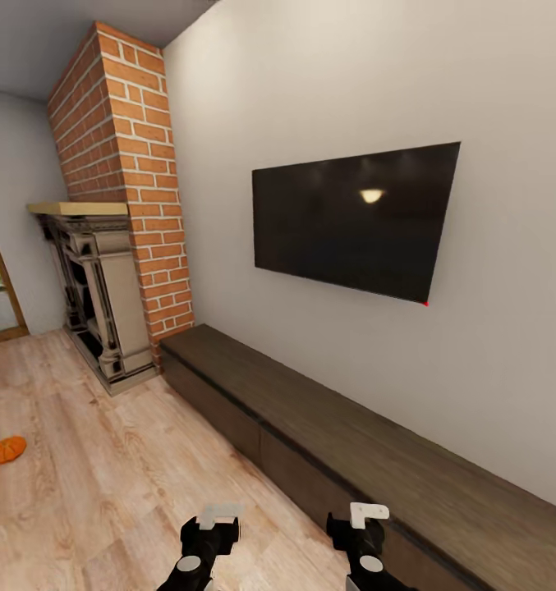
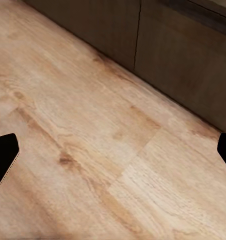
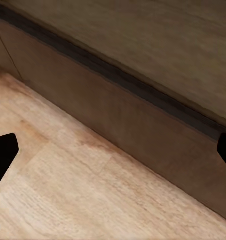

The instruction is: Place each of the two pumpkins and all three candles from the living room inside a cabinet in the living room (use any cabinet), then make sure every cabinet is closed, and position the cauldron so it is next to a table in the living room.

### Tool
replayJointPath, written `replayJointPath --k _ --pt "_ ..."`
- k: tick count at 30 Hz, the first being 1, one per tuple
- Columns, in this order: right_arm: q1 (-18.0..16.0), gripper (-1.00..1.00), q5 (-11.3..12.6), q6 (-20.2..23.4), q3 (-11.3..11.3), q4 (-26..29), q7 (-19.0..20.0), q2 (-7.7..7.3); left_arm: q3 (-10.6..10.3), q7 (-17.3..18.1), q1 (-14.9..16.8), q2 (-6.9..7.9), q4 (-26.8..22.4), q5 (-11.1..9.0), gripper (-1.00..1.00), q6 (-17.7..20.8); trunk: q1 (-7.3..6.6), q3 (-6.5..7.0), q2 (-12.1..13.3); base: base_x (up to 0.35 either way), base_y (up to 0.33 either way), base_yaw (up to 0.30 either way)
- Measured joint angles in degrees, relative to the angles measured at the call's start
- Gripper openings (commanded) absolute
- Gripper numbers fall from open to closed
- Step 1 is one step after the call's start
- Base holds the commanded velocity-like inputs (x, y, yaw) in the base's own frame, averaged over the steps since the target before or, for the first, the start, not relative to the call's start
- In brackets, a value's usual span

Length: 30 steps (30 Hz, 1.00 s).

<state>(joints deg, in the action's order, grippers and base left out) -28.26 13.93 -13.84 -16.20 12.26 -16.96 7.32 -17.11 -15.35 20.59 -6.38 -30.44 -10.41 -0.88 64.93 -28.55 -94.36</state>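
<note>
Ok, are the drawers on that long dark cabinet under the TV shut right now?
Shut, as far as visible. The cabinet fronts sit flush in one line, with no pale drawer interior showing. Its far right end runs out of the head view, so that part cannot be told.

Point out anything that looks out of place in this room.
One pumpkin lies alone on the wood floor, left of the fireplace and well away from the closed dark cabinet. Nothing else looks askew or damaged.

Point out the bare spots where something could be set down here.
The cabinet top is bare along the wall under the TV. The floor lies open between the cabinet front and the pumpkin. The corner by the fireplace looks tighter.
</note>
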Motion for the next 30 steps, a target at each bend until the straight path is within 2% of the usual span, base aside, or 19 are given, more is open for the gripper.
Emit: replayJointPath --k 16,24,30 --pt "0.0 1.0 0.0 0.0 -0.1 0.0 0.1 0.0 0.0 0.1 0.0 0.0 0.0 0.0 1.0 0.1 -3.52 2.87 6.4 0.0 0.0 0.289" --pt "0.0 1.0 0.0 0.0 -0.1 0.0 0.1 0.0 0.0 0.2 0.0 0.0 -0.2 -2.2 1.0 0.6 -5.27 4.31 9.6 0.0 0.0 0.288" --pt "0.0 1.0 0.0 0.0 -0.1 0.0 0.1 0.0 0.0 0.1 0.0 0.0 -0.3 -2.6 1.0 1.1 -6.59 5.39 12.0 0.0 0.0 0.288"
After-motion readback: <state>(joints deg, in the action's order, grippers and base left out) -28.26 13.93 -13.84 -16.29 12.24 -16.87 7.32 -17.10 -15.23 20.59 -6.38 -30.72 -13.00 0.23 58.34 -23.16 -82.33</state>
